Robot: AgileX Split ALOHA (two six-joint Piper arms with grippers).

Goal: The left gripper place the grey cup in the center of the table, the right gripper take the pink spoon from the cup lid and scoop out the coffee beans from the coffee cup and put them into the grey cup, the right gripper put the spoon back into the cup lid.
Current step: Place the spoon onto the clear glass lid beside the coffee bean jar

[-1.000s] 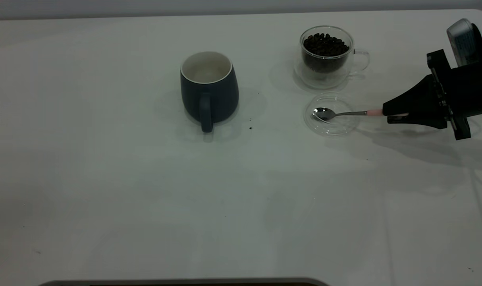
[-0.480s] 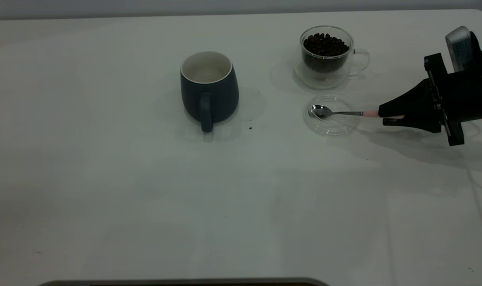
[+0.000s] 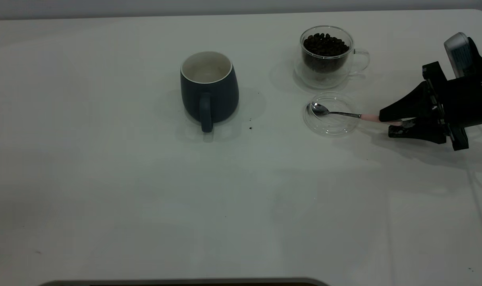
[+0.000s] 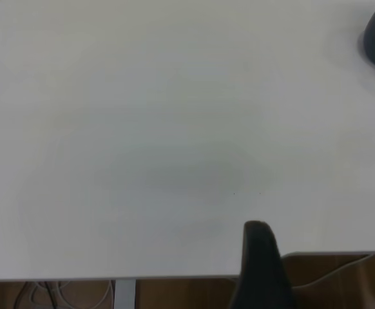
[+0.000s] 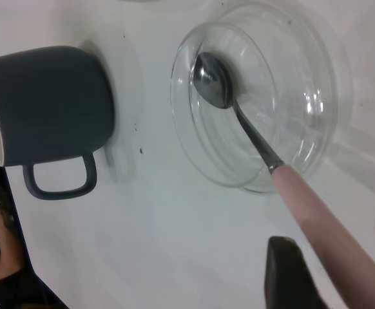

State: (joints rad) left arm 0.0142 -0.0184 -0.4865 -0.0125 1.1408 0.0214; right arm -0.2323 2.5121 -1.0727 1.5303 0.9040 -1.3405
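Black right claw point(image 3: 391, 124) low, fingers apart around pink spoon point(image 3: 346, 114) handle.

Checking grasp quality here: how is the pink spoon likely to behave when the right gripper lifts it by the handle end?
The pink spoon looks stiff, with a thin metal neck. Its smooth rounded handle may pivot or slip between the right gripper fingers, open now, since they sit far from the bowl. The bowl could scrape the clear cup lid, which probably slides easily.

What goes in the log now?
right end effector: open around pink-handled metal spoon | spoon bowl: in clear round glass lid | left end effector: by white table edge
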